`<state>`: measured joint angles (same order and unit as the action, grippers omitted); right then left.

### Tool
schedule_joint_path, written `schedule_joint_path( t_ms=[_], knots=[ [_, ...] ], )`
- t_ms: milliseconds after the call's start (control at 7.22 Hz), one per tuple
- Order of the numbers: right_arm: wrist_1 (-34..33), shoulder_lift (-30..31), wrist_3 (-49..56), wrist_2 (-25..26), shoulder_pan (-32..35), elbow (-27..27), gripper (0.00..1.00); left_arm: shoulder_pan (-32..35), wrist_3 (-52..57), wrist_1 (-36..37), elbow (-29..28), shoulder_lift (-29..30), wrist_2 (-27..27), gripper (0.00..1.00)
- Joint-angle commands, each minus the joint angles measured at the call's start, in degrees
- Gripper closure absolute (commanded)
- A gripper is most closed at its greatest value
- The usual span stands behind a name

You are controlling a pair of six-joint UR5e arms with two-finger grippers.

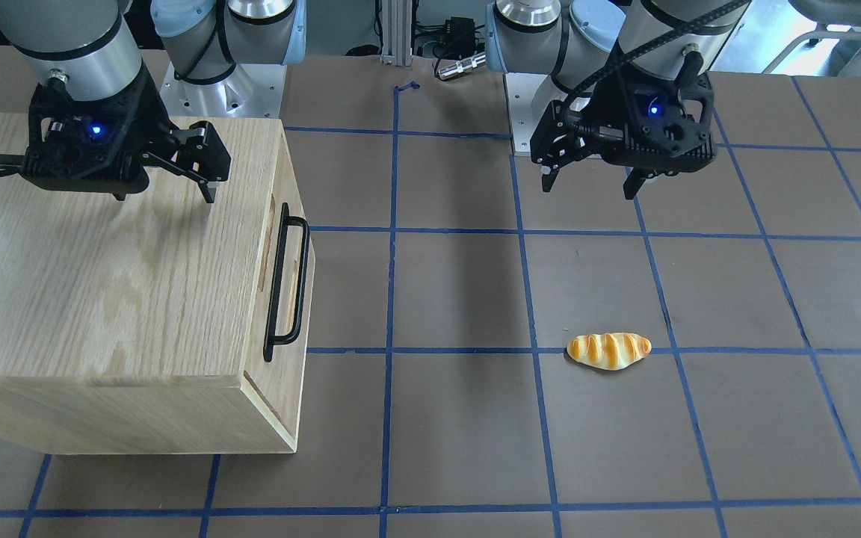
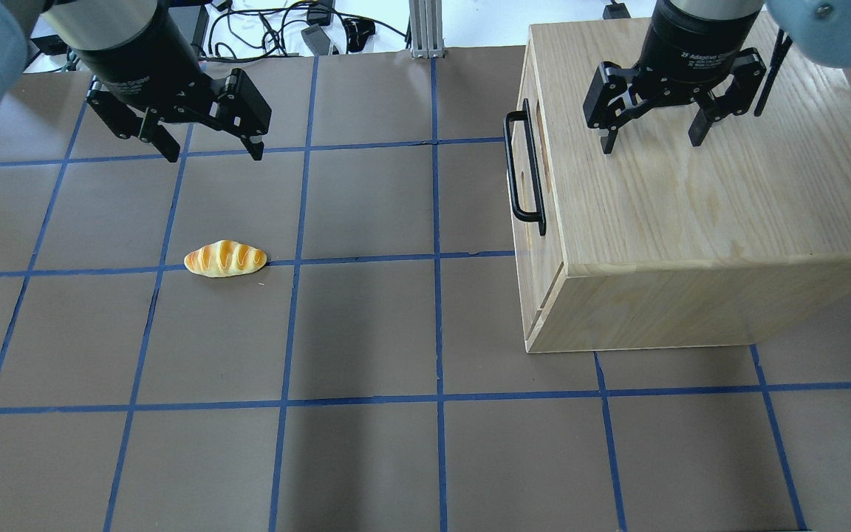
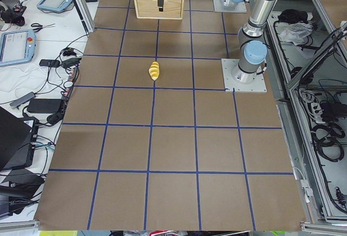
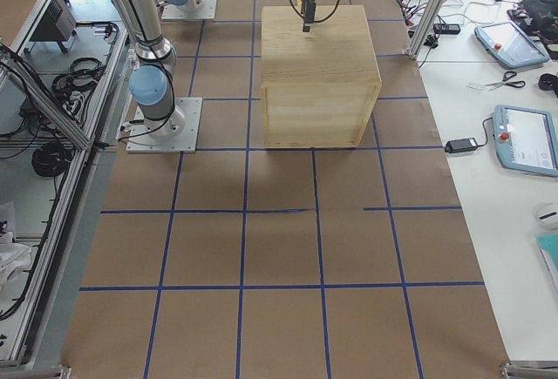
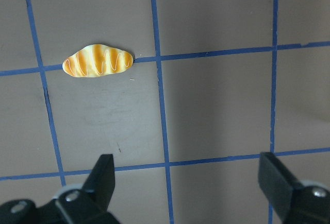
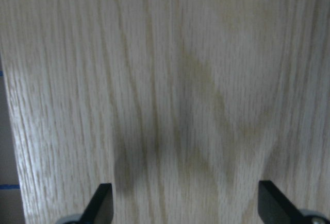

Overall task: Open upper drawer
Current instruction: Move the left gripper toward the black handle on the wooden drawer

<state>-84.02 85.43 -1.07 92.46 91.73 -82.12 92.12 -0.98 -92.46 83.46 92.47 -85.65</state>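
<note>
Drawer [image 2: 544, 177] closed, handle [image 2: 525, 170] untouched. Right gripper [image 2: 651, 140] above the cabinet [image 2: 691, 214], left gripper [image 2: 215, 154] well apart; all fingers [image 2: 606, 139] released, empty.

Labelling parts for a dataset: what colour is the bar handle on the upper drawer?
The bar handle is black, clearest in the overhead exterior view.

Table [image 2: 366, 332]: wooden cabinet [image 2: 691, 222] R, bread roll [image 2: 225, 258] L.
Cabinet sits on robot's R side, upper drawer [image 2: 549, 255] facing table centre; roll well apart, L side. R gripper [image 2: 651, 144] above cabinet top, L gripper [image 2: 215, 156] above table.
</note>
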Motion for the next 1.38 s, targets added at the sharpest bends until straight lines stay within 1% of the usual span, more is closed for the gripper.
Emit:
schedule_joint_path(
  t_ms=[0, 138, 415, 554, 692, 831, 1246],
  knots=[
    [0.0, 0.0, 0.0, 0.0, 0.0, 0.0, 0.0, 2.0, -10.8, 6.3, 0.4, 2.9, 13.3, 0.0],
    [0.0, 0.0, 0.0, 0.0, -0.1, 0.0, 0.0, 4.9, -16.0, 14.0, 0.6, 5.5, 15.8, 0.0],
    [0.0, 0.0, -0.1, 0.0, 0.0, 0.0, 0.0, 11.5, -22.2, 21.5, 1.1, 11.0, 16.2, 0.0],
    [0.0, 0.0, -0.1, 0.0, 0.0, 0.0, 0.0, 12.7, -22.8, 23.8, 1.0, 12.7, 16.4, 0.0],
    [0.0, 0.0, -0.1, 0.0, 0.0, 0.0, 0.0, 13.9, -23.8, 26.4, 1.0, 13.6, 17.7, 0.0],
    [0.0, 0.0, 0.0, 0.0, 0.0, 0.0, 0.0, 15.0, -23.9, 27.2, 1.1, 14.5, 17.8, 0.0],
    [0.0, 0.0, 0.0, 0.0, 0.0, 0.0, 0.0, 15.3, -23.0, 28.2, 1.7, 16.2, 17.8, 0.0]
  ],
)
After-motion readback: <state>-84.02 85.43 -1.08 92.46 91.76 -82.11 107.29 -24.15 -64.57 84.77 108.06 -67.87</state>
